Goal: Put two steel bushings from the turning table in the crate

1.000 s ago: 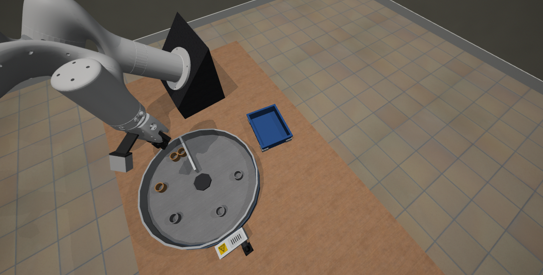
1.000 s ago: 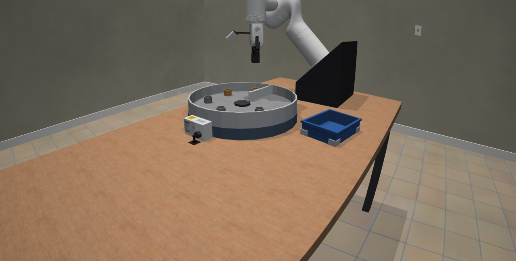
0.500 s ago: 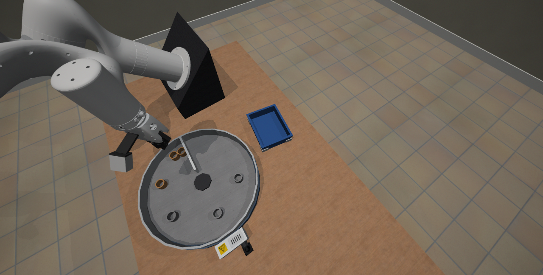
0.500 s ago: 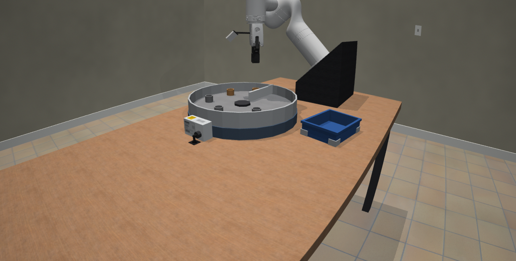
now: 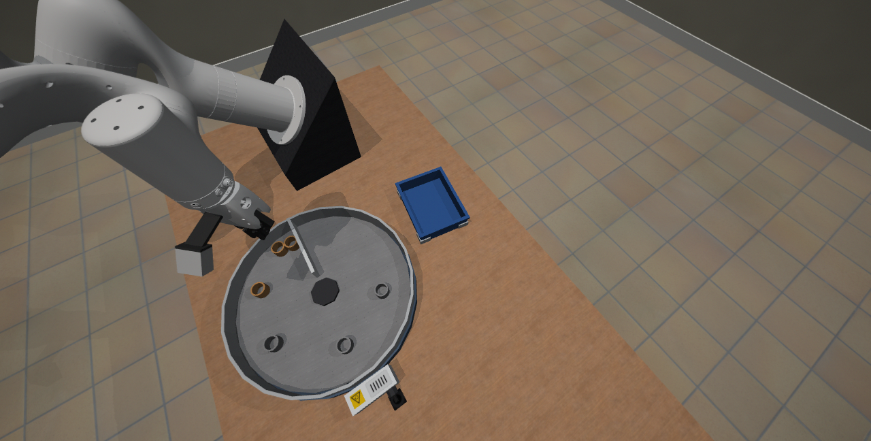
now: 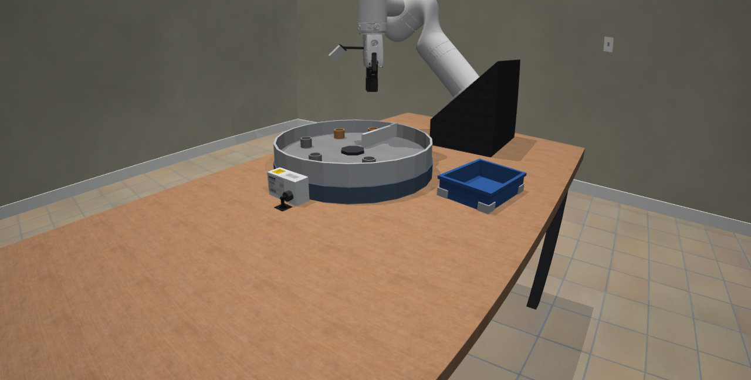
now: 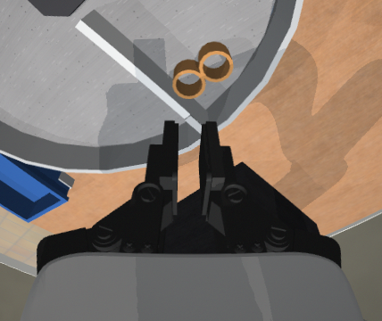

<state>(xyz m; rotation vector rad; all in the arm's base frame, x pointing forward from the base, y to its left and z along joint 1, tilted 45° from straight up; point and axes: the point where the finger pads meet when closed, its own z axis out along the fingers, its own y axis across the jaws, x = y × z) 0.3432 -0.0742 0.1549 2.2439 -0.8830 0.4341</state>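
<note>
The round grey turning table (image 5: 319,301) holds three grey steel bushings (image 5: 382,289) (image 5: 345,344) (image 5: 273,342) and three brass-coloured bushings. Two brass bushings (image 5: 284,246) rest against a white divider bar (image 5: 301,248); one (image 5: 260,289) stands apart at the left. In the wrist view the brass pair (image 7: 203,70) lies just beyond my fingertips. My gripper (image 7: 189,142) (image 6: 371,83) hangs high above the table's back rim, fingers nearly together with nothing between them. The blue crate (image 5: 431,202) stands empty to the right of the turning table.
A black wedge-shaped block (image 5: 310,109) stands behind the turning table at the arm's base. A small white control box with a warning label (image 5: 368,397) sits at the table's front rim. A grey cube on a bracket (image 5: 194,258) sticks out from my wrist.
</note>
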